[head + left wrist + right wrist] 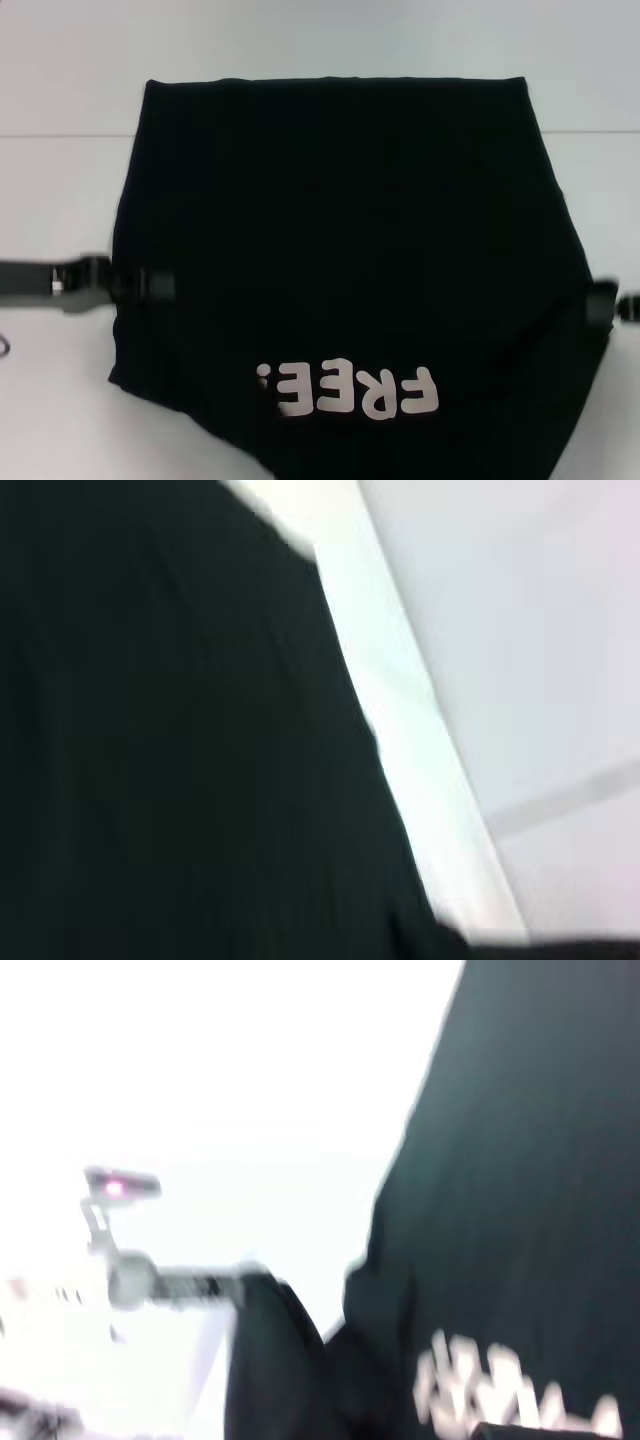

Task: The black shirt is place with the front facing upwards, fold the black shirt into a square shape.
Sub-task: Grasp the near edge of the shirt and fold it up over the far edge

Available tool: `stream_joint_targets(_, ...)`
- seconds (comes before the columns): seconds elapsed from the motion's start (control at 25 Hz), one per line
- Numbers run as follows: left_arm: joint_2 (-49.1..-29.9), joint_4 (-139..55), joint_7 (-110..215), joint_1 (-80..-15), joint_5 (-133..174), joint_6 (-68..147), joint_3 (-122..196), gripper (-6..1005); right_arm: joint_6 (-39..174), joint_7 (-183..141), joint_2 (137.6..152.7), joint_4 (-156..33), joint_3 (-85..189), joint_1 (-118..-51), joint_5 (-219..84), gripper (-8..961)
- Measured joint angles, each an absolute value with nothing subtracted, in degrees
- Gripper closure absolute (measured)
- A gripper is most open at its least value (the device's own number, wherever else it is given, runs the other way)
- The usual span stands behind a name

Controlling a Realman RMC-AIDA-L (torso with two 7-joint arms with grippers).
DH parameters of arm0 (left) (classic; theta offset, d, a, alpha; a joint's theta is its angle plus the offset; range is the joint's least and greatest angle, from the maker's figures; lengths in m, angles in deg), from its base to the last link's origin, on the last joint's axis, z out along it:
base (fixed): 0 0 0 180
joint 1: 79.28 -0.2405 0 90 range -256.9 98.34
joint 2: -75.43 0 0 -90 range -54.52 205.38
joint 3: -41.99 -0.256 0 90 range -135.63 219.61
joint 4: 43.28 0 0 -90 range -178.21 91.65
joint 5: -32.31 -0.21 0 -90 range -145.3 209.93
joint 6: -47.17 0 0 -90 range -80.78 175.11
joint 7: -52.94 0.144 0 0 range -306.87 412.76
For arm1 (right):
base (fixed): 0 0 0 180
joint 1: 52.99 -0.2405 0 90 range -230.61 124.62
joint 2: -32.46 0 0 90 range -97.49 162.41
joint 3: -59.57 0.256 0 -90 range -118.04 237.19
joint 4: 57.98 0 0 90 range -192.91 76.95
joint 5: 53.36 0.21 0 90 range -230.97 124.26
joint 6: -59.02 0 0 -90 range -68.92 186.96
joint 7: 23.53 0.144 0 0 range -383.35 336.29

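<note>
- Across the white table point(60, 180), lay the black shirt point(340, 250), "FREE!" lettering point(350, 392) up at the near end.
- Gripped its left edge with the left gripper point(150, 284), fingers clamped on cloth.
- Reached its right edge with the right gripper point(605, 303); cloth gripped.
- Seemed mid-fold, near part raised; next called for carrying both edges evenly toward the far hem.
</note>
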State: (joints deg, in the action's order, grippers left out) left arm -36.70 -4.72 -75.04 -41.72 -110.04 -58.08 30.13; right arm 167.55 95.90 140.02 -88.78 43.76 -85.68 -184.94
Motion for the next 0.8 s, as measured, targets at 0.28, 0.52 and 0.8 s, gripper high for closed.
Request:
stream_joint_targets(0.28, -37.56, -8.1, -74.3, -43.5, -101.6, -44.3, 31.8, 854, 155.6, 92.1, 143.32, -84.8, 45.9, -81.2, -169.5, 930)
stream_joint_targets(0.52, -38.78, -13.5, -69.7, -44.0, -93.2, -34.3, 31.8, 851, 145.5, 83.5, 147.32, -81.4, 46.2, -79.5, -159.7, 930)
stream_joint_targets(0.8, -40.66, -16.4, -65.0, -44.7, -83.9, -26.1, 32.0, 847, 136.7, 76.0, 150.51, -79.4, 45.7, -80.5, -155.1, 930)
